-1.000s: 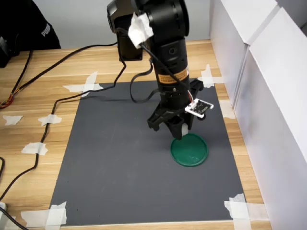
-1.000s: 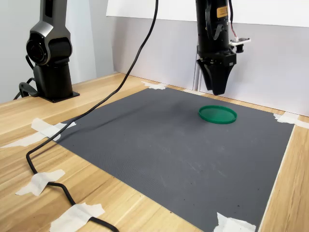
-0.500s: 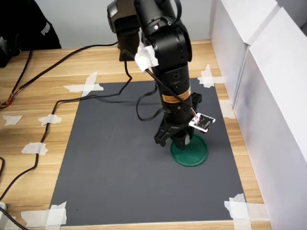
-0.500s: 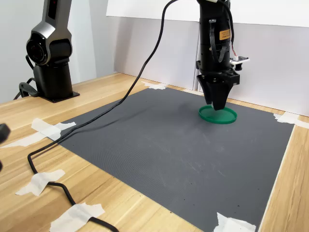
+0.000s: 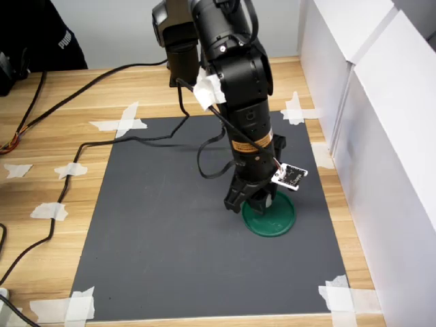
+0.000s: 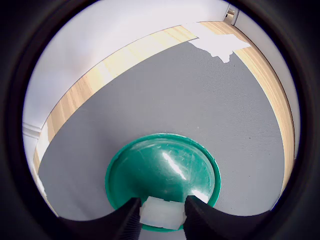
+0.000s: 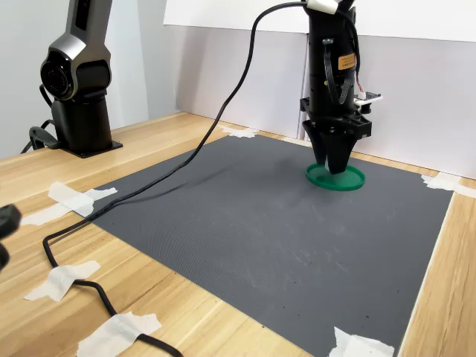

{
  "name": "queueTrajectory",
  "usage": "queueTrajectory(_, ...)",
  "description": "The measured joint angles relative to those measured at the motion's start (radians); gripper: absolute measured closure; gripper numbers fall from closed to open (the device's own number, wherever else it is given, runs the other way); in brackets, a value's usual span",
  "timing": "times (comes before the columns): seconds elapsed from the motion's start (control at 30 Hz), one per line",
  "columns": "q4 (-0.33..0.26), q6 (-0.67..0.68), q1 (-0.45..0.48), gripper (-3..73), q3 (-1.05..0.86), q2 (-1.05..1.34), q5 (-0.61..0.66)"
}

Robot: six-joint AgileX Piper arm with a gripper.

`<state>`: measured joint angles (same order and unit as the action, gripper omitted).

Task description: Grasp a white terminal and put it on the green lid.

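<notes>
Robotics lab bench. Light wooden tabletop [image 5: 61, 136] carrying a dark grey rectangular rubber mat [image 5: 170, 231], its corners fastened with white masking-tape strips [image 5: 119, 122]. Black jointed robot arm [image 5: 231, 82] standing over the mat; black cables [image 5: 82, 146] trailing beside it; plain white panel walls [image 5: 368, 122] closing in the mat's far edge.

Counter [image 5: 61, 136]: light wood planks, carrying everything.
Mat [image 5: 170, 231]: dark grey sheet flat on the counter, its corners fixed with white tape pieces [image 5: 339, 295].
Green lid [image 5: 272, 219]: lies on the mat, near the mat's edge on the first exterior view's right.
Cable [image 7: 82, 271]: black, trails across counter and mat.
Arm base [image 7: 78, 111]: stands on the counter beyond the mat's far corner.
</notes>
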<state>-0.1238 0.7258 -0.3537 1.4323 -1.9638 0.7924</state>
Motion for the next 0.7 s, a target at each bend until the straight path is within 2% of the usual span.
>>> queueTrajectory(0.3, 0.000, -0.016, 0.000, 27.2, 0.000, 0.000, -0.007)
queueTrajectory(0.7, -0.001, -0.039, 0.000, 26.4, 0.000, 0.050, -0.055)
